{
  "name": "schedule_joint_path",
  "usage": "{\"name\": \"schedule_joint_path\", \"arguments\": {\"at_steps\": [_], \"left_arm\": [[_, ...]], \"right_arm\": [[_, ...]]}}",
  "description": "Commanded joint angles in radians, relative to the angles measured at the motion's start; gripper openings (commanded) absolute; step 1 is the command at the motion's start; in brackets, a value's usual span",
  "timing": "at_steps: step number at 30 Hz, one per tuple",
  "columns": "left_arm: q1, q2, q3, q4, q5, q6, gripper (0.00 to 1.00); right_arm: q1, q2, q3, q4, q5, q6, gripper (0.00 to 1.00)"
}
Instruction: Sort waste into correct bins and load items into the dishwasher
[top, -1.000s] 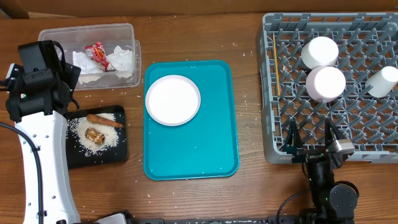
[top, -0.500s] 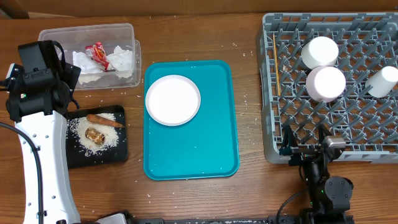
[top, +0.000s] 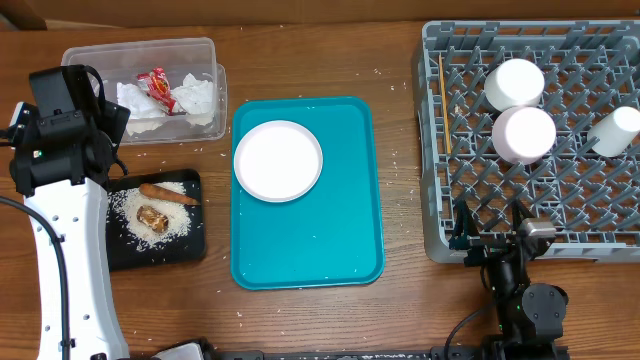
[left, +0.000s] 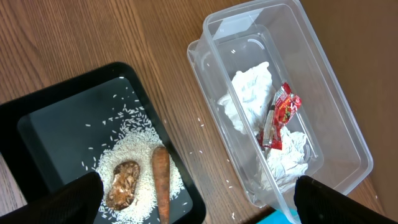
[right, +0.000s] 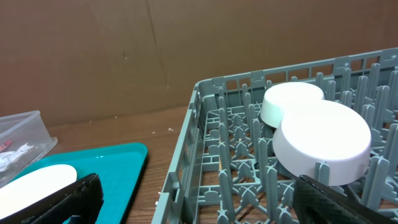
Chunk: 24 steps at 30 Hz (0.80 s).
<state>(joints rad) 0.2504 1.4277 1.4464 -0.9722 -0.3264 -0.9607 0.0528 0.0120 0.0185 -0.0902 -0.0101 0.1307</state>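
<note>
My left gripper (left: 202, 208) hangs open and empty above the gap between the two bins. The black tray (left: 50, 124) holds white rice (left: 134, 152), a brown lump (left: 122, 183) and an orange-brown food stick (left: 161, 183). Crumpled napkins (left: 252, 93) and a red-and-silver wrapper (left: 280, 115) lie in the clear tub (left: 336, 93). One white plate (top: 278, 160) rests on the teal tray (top: 330, 240). The grey rack (top: 590, 215) carries two upturned white dishes (top: 515, 82) (top: 524, 133), a cup (top: 615, 130) and a thin wooden stick (top: 441, 120). Over its front edge, my right gripper (top: 490, 235) is open and empty.
Loose rice grains dot the wooden table around the bins and the teal tray. The left arm (top: 60, 150) covers the table's left side in the overhead view. A brown cardboard wall (right: 124, 56) stands behind the table.
The right gripper has drawn back a little toward the table's front edge, then stayed still. The left arm and all objects have not moved.
</note>
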Motion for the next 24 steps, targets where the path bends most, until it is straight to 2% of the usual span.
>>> {"name": "schedule_joint_path", "arguments": {"at_steps": [1,20,24], "left_arm": [[0.005,0.008,-0.004,0.001,-0.016,0.011,1.0],[0.005,0.008,-0.004,-0.001,-0.021,0.016,1.0],[0.003,0.002,-0.004,-0.12,-0.013,0.102,1.0]], "right_arm": [[-0.003,-0.009,-0.01,0.006,0.009,-0.001,1.0],[-0.003,-0.009,-0.01,0.006,0.009,-0.001,1.0],[-0.003,-0.009,-0.01,0.006,0.009,-0.001,1.0]]}}
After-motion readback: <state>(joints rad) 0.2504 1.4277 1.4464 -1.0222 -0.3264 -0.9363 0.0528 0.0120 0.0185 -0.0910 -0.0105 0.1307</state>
